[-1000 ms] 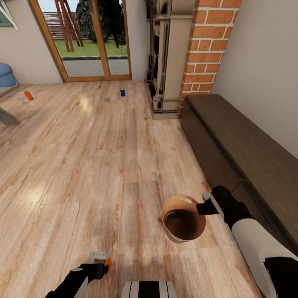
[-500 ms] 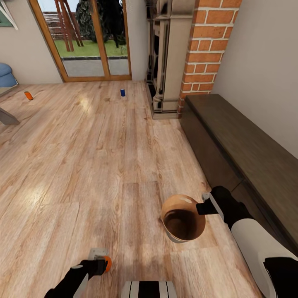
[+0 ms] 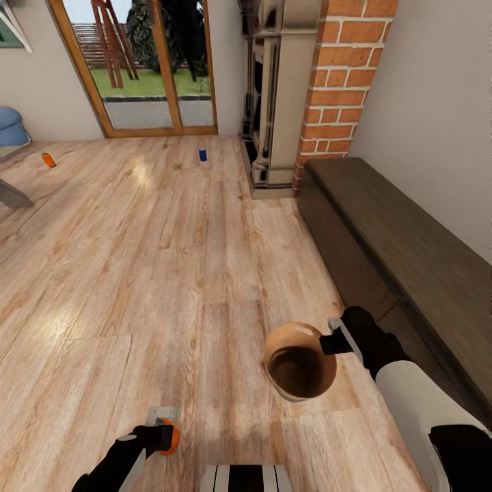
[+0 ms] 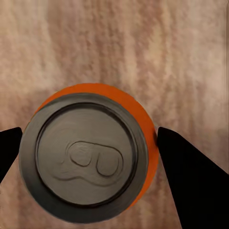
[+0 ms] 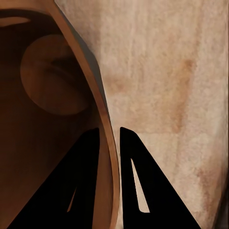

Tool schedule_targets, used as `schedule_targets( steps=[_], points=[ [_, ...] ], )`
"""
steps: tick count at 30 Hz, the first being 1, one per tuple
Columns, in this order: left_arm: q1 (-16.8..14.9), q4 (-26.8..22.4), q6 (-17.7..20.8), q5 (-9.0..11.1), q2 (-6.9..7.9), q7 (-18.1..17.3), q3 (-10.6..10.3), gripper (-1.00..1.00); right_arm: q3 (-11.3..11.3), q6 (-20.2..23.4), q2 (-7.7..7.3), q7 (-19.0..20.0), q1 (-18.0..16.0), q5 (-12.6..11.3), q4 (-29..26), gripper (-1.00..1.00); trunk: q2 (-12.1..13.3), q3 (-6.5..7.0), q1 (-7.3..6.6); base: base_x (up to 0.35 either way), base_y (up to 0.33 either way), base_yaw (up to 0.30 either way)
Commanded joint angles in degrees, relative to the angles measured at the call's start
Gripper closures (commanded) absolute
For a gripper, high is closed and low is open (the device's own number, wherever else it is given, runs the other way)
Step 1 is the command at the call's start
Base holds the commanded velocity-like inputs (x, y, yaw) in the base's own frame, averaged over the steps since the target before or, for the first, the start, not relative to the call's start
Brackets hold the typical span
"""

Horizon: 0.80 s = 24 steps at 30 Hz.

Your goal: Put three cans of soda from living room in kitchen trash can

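Two grippers were loaded: left gripper (image 4: 86,143) clamped an orange soda can (image 4: 88,155) (upright); right gripper (image 5: 109,143) pinched the trash can (image 5: 98,100) rim.

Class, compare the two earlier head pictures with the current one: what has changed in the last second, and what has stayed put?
The left gripper, shut on an orange can, has barely moved. The right gripper, pinching the rim of the tash can, has shifted slightly left and nearer with it. The view tilted up a little. The far orange can and the blue can remain on the floor.
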Motion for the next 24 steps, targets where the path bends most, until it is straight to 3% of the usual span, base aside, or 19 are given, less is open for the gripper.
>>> schedule_targets(
  steps=[1, 24],
  points=[
    [-0.04, 0.05, 0.06, -0.05, -0.01, -0.07, -0.06, 1.0, -0.24, 0.0, 0.87, 0.07, 0.07, 0.41, 1.19, 1.0, 0.03, 0.21, 0.02, 0.0, 0.0, 0.0],
    [-0.06, 0.08, 0.49, -0.03, -0.01, -0.22, -0.19, 1.0, 0.64, 0.0, 1.1, 0.07, 0.19, 0.41, 1.19, 1.0, 0.34, 5.3, -0.58, 0.0, 0.0, 0.0]
  ],
)
